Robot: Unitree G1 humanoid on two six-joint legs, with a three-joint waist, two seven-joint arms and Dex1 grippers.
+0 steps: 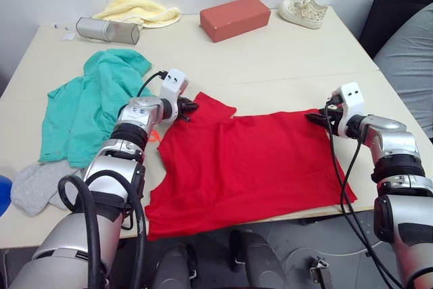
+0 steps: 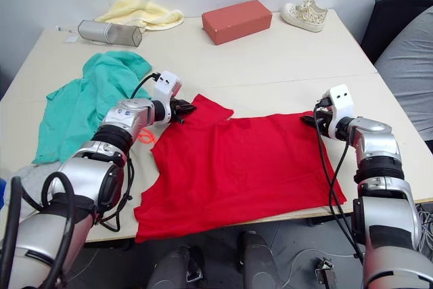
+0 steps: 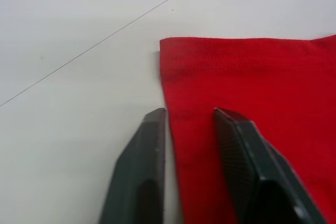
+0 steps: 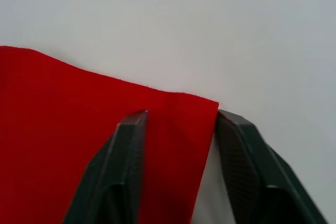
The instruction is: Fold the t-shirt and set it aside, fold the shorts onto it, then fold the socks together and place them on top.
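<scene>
Left eye view: one t-shirt (image 1: 254, 164), two socks (image 1: 37, 184)

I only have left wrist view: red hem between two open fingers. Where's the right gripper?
Observer: The right gripper is at the t-shirt far right corner, fingers open astride that corner.
Operator: Left arm on a sleeve or the body?
Observer: The left gripper is at the sleeve hem on the shirt's far left.
Operator: Shorts and socks out of the way?
Observer: The shorts lie crumpled left of the shirt; the socks sit nearer the table's front edge, left of the left arm.
</scene>
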